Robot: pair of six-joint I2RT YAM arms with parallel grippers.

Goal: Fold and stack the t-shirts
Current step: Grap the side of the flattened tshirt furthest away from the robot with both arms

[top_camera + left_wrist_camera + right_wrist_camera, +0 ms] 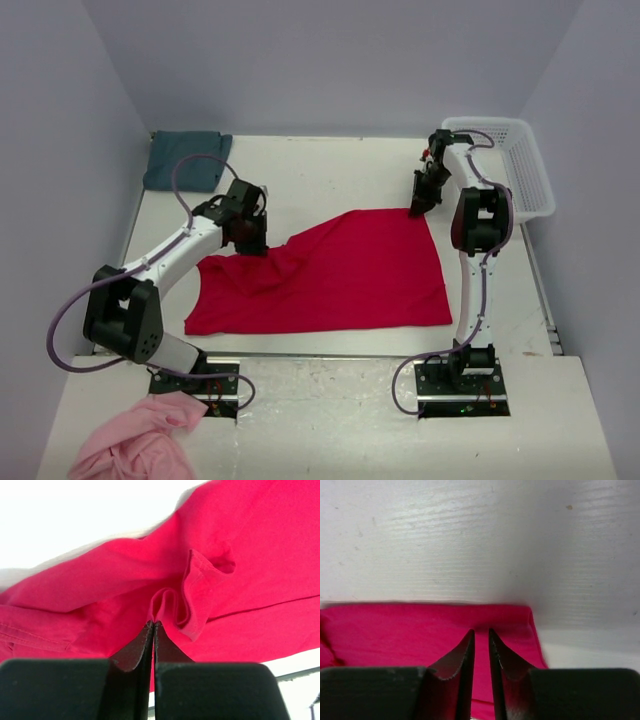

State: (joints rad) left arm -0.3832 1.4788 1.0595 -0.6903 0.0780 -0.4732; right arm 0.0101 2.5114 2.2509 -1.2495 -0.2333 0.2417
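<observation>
Item: red shirt (330,275), lying rumpled and unfolded on the table (330,170) between my two arms. My left gripper (153,622): jaws shut and empty above the shirt's rumpled left part, probably about to pull that side straight. My right gripper (481,630): fingers nearly together over the far right corner; whether cloth is caught, I cannot tell. Teal shirt (185,160): far left corner, well apart.

Overhead camera looks down from behind; both wrist cameras sit close over the red t-shirt (330,275).
</observation>
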